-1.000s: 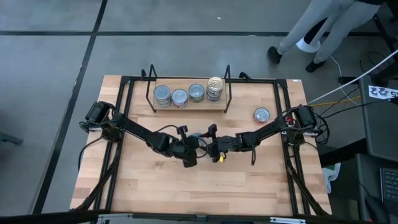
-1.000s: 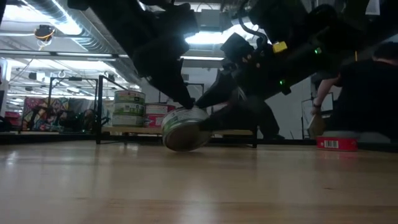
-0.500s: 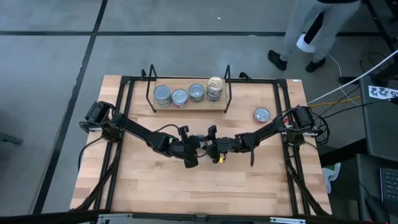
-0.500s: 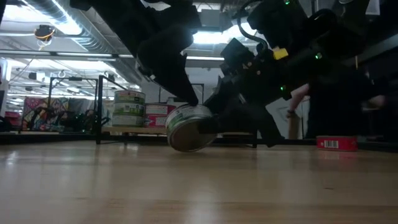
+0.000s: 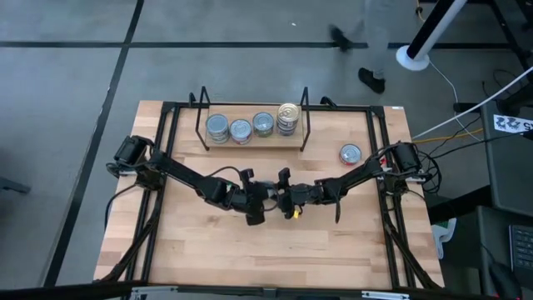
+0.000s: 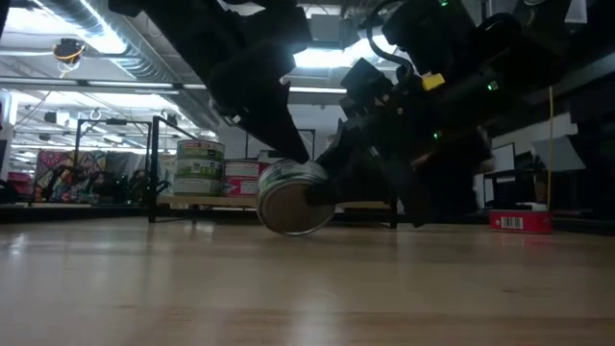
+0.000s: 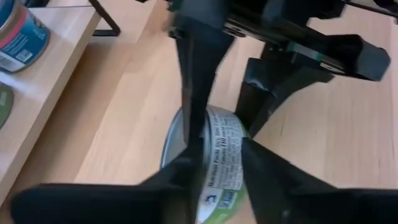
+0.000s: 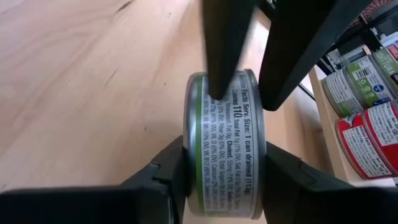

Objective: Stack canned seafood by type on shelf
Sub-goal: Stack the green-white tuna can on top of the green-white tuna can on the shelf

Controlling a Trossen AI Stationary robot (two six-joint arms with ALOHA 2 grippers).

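Right gripper: its two dark fingers clasp the green-label tin by the flat faces, one pad on each side; the right wrist view shows the printed side wall between them.
Left gripper: also at the same tin, fingers at its side wall; from the pictures I cannot tell whether they press it or have slackened.
Where the grippers meet: the high view places both at mid-table, tip to tip, left gripper and right gripper, but hides the tin beneath them.
Tin's pose: the low view alone shows the tin on edge and tilted, its round face turned toward the camera, its lower rim at or just above the wooden table.
Wrist views add: legible label print and a green band on the tin; each also shows the other arm's fingers at the tin from the far side.
Shelf: at the table's far edge, black wire uprights on a light wooden base; the high view shows four columns of tins on it, the rightmost topped by a gold-lidded tin.
Shelf from low view: stacked green-label tins and a red-label tin beside them.
Shelf from right wrist view: green and red tins lying just beyond the held one.
Loose tin: a red-label tin rests on the table near the right arm's base, well apart from the shelf; the low view shows it at far right.
Beyond the table: a person's legs on the grey floor.
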